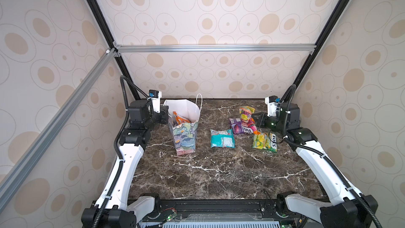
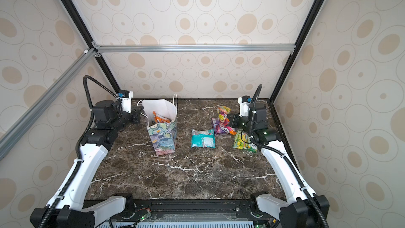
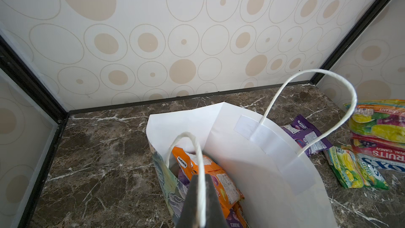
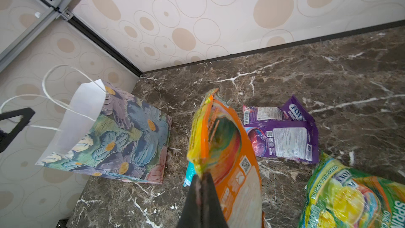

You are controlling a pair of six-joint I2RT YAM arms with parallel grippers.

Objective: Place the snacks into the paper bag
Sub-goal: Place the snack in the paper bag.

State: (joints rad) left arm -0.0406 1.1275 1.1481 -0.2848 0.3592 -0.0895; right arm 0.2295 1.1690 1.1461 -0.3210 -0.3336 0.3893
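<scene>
Left wrist view settles the left gripper (image 3: 198, 177): jaws pressed together on the near white cord handle (image 3: 186, 136) of the tall floral paper bag (image 1: 185, 138). In both top views its tips are lost against the bag's rim. Bag stands open-mouthed by the left edge of the dark marble counter (image 1: 208, 176), toward the far left corner. The far white cord handle (image 1: 200, 104) sticks up free.

Inside the bag: orange crinkly packet (image 3: 210, 172) on top, with a purple packet (image 3: 183, 177) under it that only the left wrist shows. Anything deeper is hidden.

The right gripper (image 4: 201, 178) is clamped tight on the edge of a multicolour fruit-print packet (image 4: 221, 148), held on end near the far right corner. Its lower end is cut off in the right wrist view. Top views run it into red print below, so can't tell if that's one packet or two, or whether it touches the counter.

Flat on the counter:
- purple FOX'S packet (image 4: 282, 137), just beside the held one
- green-yellow packet (image 1: 264, 142), by the right edge; the right arm covers part of this green-yellow packet (image 2: 242, 142) in a top view
- teal packet (image 1: 222, 138), between the bag and the purple FOX'S one

From the right wrist the teal packet (image 4: 189, 172) is a sliver behind the held one. From the left wrist the bag hides it.
</scene>
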